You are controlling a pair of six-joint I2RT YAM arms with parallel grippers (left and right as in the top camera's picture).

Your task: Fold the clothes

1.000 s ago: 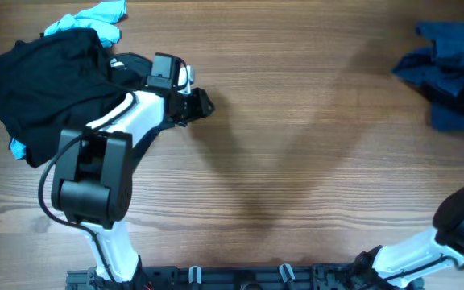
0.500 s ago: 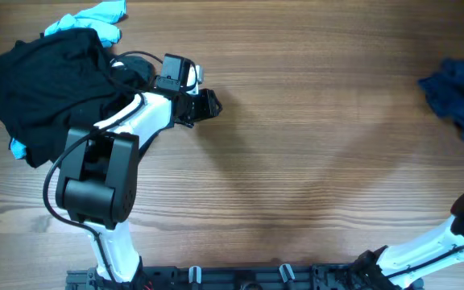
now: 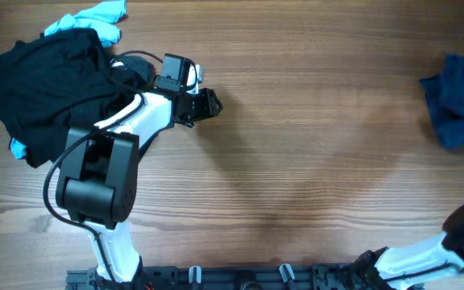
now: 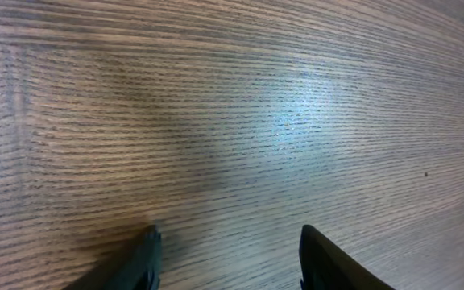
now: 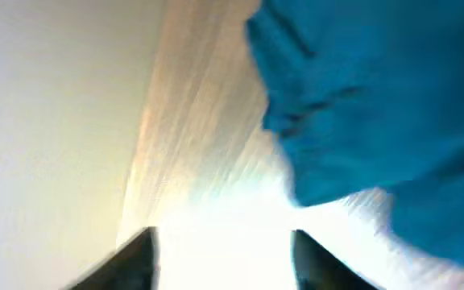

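Observation:
A dark blue garment (image 3: 460, 101) lies crumpled at the table's right edge; in the right wrist view it shows as blurred blue cloth (image 5: 377, 113) ahead of the jaws. My right gripper (image 5: 225, 246) is open and empty, out of the overhead view. A black garment (image 3: 47, 84) lies heaped at the far left with light blue cloth (image 3: 99, 18) behind it. My left gripper (image 3: 208, 103) is open and empty over bare wood to the right of the black heap; its fingertips (image 4: 147, 254) frame only wood.
The wooden table (image 3: 296, 145) stretches between the two piles. The table's edge and a pale floor (image 5: 55, 121) show at the left of the right wrist view. The arm bases stand along the near edge.
The dark blue garment has shifted right and settled into a smaller heap at the right edge. My left gripper moved slightly right a second ago and has held still since.

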